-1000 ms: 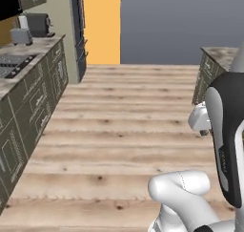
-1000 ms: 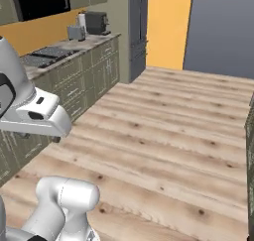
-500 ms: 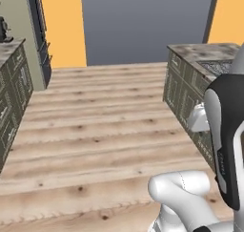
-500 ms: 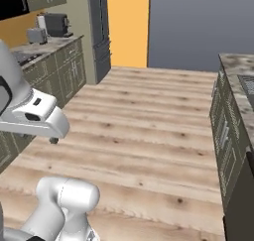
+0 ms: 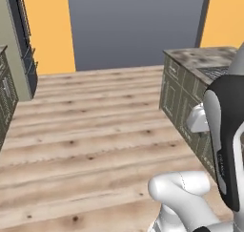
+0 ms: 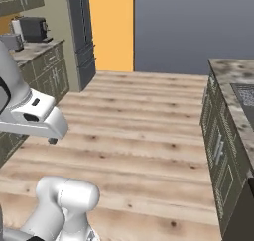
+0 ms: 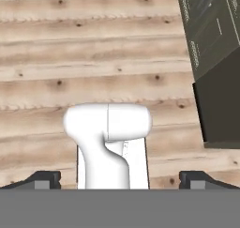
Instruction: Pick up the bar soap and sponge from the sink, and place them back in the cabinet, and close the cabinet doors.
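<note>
My gripper (image 7: 119, 178) points down at the plank floor. Its two dark fingertips (image 7: 47, 179) stand far apart with nothing held between them, so it is open. My arm is folded close over the base, and the white hand (image 6: 37, 118) hangs over the floor. A dark grey ribbed patch (image 5: 217, 72) set into the island countertop on the right seems to be an edge of the sink (image 6: 245, 93); its basin is cut off by the frame. The bar soap, the sponge, the cabinet and the cabinet doors are out of view.
An olive-grey island counter (image 5: 183, 100) with a stone top stands at the right, close to my arm. A tall dark-fronted unit (image 6: 79, 31) and a counter with appliances (image 6: 30, 29) stand at the left. A wide wooden floor (image 5: 95, 131) lies between them, with orange and grey walls behind.
The whole picture has swung: the base has turned to the right, so the left counter slid out at the left and the island came in at the right. The gripper stays open.
</note>
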### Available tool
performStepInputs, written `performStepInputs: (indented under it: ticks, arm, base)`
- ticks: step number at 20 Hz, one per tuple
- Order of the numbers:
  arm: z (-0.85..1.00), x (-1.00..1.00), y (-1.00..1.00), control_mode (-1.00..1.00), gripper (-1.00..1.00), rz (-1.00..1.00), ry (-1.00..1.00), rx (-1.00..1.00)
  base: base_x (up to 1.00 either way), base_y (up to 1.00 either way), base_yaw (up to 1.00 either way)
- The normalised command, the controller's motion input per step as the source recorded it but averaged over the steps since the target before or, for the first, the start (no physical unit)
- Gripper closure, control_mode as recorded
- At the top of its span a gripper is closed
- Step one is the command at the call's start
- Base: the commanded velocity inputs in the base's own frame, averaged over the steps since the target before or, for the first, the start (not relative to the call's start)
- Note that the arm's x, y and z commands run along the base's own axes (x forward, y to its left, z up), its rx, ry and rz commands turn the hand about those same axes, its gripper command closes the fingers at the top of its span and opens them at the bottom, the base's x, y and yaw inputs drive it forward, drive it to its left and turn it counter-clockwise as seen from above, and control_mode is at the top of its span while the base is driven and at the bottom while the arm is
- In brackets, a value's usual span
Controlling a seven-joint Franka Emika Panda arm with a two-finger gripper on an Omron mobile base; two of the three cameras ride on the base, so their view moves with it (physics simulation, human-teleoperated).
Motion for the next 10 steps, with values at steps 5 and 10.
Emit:
performStepInputs:
  ticks: [5,10]
  arm:
    - [0.0,0.0,0.0,1.0,-1.0,0.0,0.0,0.0]
    - [0.0,0.0,0.0,1.0,-1.0,0.0,0.0,0.0]
  base:
    - [0.94,0.16,-0.13]
    - [0.9,0.21,-0.12]
